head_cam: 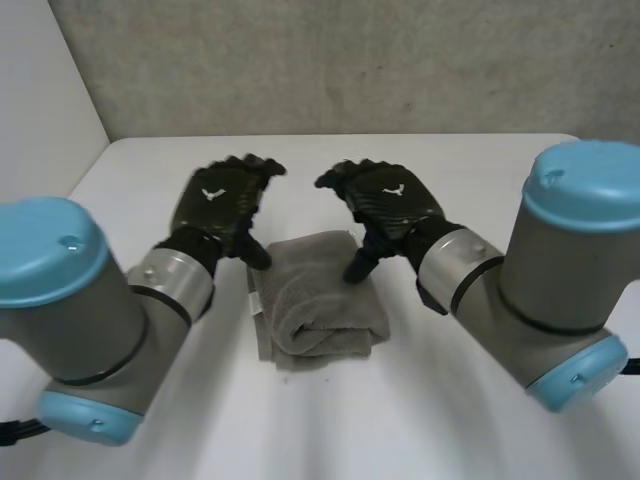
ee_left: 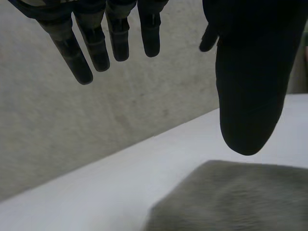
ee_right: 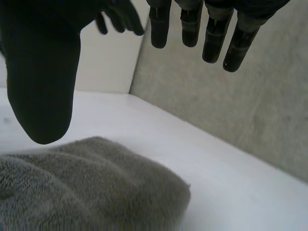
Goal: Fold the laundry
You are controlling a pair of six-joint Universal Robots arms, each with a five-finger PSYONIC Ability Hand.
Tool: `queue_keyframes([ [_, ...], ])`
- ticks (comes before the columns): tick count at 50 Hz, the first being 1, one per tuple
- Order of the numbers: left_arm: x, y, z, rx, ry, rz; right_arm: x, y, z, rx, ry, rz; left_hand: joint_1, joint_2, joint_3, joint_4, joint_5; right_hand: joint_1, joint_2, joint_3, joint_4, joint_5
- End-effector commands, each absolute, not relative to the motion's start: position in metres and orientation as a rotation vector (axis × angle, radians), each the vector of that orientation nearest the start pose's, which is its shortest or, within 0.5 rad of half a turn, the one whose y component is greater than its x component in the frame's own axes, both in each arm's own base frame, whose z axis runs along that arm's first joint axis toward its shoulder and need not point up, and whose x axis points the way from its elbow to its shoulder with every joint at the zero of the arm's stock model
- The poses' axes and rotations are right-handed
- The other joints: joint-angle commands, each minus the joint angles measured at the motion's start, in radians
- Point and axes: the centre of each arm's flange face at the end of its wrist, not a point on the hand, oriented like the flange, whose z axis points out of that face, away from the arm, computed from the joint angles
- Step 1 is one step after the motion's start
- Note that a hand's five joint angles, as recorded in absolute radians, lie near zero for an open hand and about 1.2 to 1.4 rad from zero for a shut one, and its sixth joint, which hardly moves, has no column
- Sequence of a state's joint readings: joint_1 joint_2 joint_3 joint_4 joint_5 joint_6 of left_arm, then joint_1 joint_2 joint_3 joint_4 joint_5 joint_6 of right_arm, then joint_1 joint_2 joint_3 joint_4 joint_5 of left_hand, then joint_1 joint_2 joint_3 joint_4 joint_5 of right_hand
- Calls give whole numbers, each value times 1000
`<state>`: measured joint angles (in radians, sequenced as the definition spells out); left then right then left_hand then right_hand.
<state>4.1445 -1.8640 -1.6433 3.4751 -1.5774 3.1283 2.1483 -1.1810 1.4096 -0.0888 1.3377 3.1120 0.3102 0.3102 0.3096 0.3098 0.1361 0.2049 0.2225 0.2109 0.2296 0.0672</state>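
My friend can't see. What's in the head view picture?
A grey towel, folded into a thick bundle, lies on the white table. The left hand and right hand hover open at its far end, thumbs pointing down at it.

Fuzzy towel (seemingly terry cloth) on a smooth matt table.

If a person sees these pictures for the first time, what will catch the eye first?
First come the two black hands: the left hand and the right hand hover open, side by side, at the far end of a folded grey towel, thumbs pointing down toward it. The towel lies in the middle of the white table.
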Motion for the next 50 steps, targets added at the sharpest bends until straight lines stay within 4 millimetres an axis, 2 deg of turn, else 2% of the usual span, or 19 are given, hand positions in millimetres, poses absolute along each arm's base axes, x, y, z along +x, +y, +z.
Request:
queue_keyframes([
  [1,-315,-231,180,711,2692,-2212,333,-249,204,-811,1987,-1520,56,56,57,56,55,-30,-48,-36,-55,-67],
  [8,-312,-230,132,747,2814,-1949,340,-259,153,-898,2085,-1416,21,21,21,21,20,-30,-48,-36,-55,-67],
  [15,-309,-229,128,763,2815,-1915,346,-264,128,-1013,2105,-1421,-61,-61,-61,-61,-62,-30,-48,-36,-55,-67],
  [20,-307,-229,141,815,2745,-1940,347,-266,133,-1063,2089,-1465,-70,-70,-70,-70,-71,-30,-48,-36,-55,-67],
  [22,-306,-230,149,831,2709,-1967,347,-266,143,-1062,2070,-1493,-79,-79,-78,-79,-80,-30,-48,-36,-55,-67],
  [24,-305,-233,171,841,2636,-2046,345,-264,177,-1038,2006,-1582,-82,-82,-81,-82,-82,-30,-48,-36,-55,-67],
  [25,-305,-233,171,841,2636,-2047,345,-264,177,-1038,2006,-1583,-82,-82,-81,-82,-82,-30,-48,-36,-55,-67],
  [27,-302,-235,204,799,2558,-2174,337,-265,216,-989,1951,-1700,-85,-85,-84,-85,-85,-30,-48,-36,-55,-67],
  [28,-302,-235,205,799,2558,-2175,337,-265,216,-988,1951,-1701,-85,-85,-84,-85,-85,-30,-48,-36,-55,-67],
  [29,-299,-236,224,772,2515,-2244,331,-267,236,-946,1934,-1773,-85,-85,-84,-85,-85,-30,-48,-36,-55,-67],
  [30,-298,-236,224,772,2514,-2245,331,-267,236,-946,1934,-1774,-85,-85,-84,-85,-85,-30,-48,-36,-55,-67],
  [32,-288,-239,262,694,2432,-2361,311,-275,274,-805,1940,-1935,-102,-102,-102,-102,-103,-30,-48,-36,-55,-67],
  [33,-288,-239,262,694,2432,-2362,311,-275,275,-804,1940,-1936,-103,-103,-102,-102,-103,-30,-48,-36,-55,-67],
  [35,-271,-242,295,592,2380,-2427,289,-280,305,-659,1951,-2080,-102,-103,-102,-102,-103,-30,-48,-36,-55,-67],
  [36,-271,-242,296,592,2380,-2428,289,-280,306,-658,1951,-2080,-103,-103,-102,-102,-103,-30,-48,-36,-55,-67],
  [37,-262,-242,309,540,2371,-2446,279,-283,318,-597,1956,-2144,-103,-103,-102,-102,-103,-30,-48,-36,-55,-67],
  [40,-247,-240,329,435,2387,-2464,263,-283,335,-519,1970,-2228,-100,-100,-99,-99,-100,-30,-48,-36,-55,-67],
  [43,-236,-238,339,373,2403,-2458,252,-280,344,-487,1986,-2254,-108,-108,-108,-108,-109,-30,-48,-36,-55,-67],
  [50,-223,-232,352,319,2363,-2485,245,-278,338,-497,2056,-2207,-129,-129,-128,-129,-129,-30,-48,-36,-55,-67],
])
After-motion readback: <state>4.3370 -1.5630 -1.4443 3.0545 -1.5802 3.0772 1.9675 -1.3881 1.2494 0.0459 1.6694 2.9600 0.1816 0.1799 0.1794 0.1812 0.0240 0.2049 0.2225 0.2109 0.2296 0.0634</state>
